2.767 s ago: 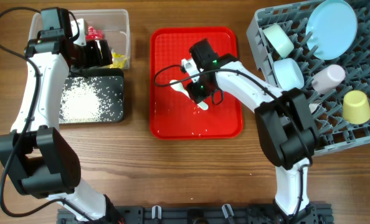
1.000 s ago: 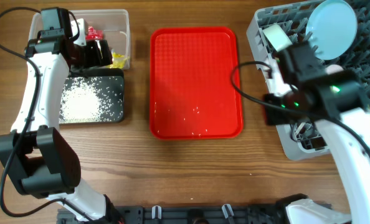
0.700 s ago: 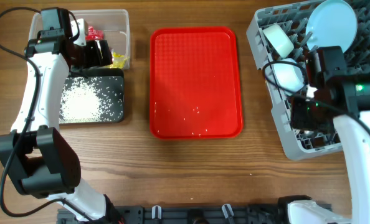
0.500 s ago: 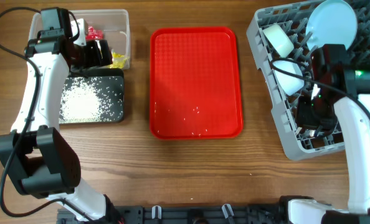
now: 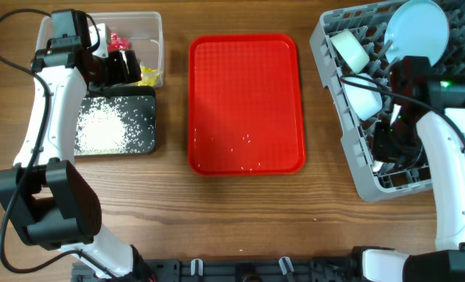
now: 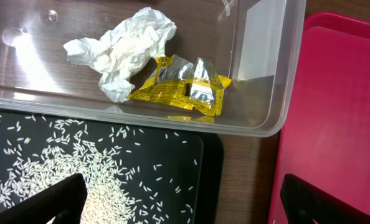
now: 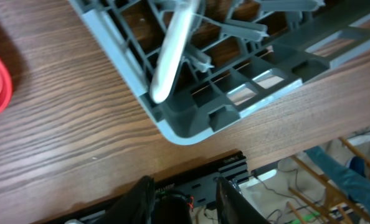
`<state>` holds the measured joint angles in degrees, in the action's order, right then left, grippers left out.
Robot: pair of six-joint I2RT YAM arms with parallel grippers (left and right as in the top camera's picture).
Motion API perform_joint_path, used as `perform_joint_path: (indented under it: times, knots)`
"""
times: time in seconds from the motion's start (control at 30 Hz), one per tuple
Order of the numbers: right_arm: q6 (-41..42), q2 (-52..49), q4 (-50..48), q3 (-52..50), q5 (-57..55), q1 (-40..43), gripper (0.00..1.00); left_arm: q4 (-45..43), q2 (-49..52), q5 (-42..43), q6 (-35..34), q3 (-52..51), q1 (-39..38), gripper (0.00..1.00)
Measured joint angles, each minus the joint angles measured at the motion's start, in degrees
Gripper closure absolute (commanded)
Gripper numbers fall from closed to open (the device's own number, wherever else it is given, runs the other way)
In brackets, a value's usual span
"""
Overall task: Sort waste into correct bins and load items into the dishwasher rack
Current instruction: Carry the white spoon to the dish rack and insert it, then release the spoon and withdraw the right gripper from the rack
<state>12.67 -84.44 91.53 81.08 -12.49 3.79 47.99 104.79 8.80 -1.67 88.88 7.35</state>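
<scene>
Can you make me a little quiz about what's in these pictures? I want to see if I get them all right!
1. True or false: a white utensil handle stands in the grey rack.
2. Fill in the missing word: in the clear tub, the yellow wrapper lies beside a crumpled white ___.
3. Pick one: where is most of the rice?
A. in the clear tub
B. on the black tray
C. in the grey rack

Key
1. True.
2. Tissue.
3. B.
</scene>
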Motion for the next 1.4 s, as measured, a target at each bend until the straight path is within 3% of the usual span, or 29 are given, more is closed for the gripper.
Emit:
perform_joint_path:
  times: [0.17, 0.4, 0.43, 0.63, 0.87, 0.97, 1.1, 1.23, 1.4]
  knots:
    - [0.37, 0.0, -1.14, 0.0, 0.02, 2.45, 0.48, 0.0, 0.0, 0.0, 0.0, 0.0, 0.0, 0.0]
    - [-3.85, 0.0, -3.45, 3.69, 8.44, 1.51, 0.47, 0.0, 0.0, 0.0, 0.0, 0.0, 0.0, 0.0]
    - [-4.31, 0.04, -4.0, 4.66, 9.4, 0.85, 0.0, 0.0, 0.0, 0.0, 0.0, 0.0, 0.0, 0.0]
    - [-3.74, 4.22, -8.87, 15.41, 16.72, -11.1, 0.0, 0.0, 0.0, 0.0, 0.0, 0.0, 0.0, 0.0]
    - [16.57, 9.44, -11.47, 17.7, 25.86, -16.35, 0.01, 0.0, 0.0, 0.02, 0.0, 0.0, 0.0, 0.0]
    - [19.23, 9.18, -10.56, 17.68, 25.77, -16.35, 0.0, 0.0, 0.0, 0.0, 0.0, 0.0, 0.0, 0.0]
    - [12.22, 9.18, -16.46, 17.64, 25.77, -16.35, 0.0, 0.0, 0.0, 0.0, 0.0, 0.0, 0.0, 0.0]
    - [-1.51, 9.31, -29.57, 16.02, 25.75, -16.98, 0.0, -0.02, 0.0, 0.0, 0.0, 0.0, 0.0, 0.0]
    - [-11.08, 14.49, -49.4, 3.74, 25.99, -18.4, 0.0, 0.0, 0.0, 0.02, 0.0, 0.0, 0.0, 0.0]
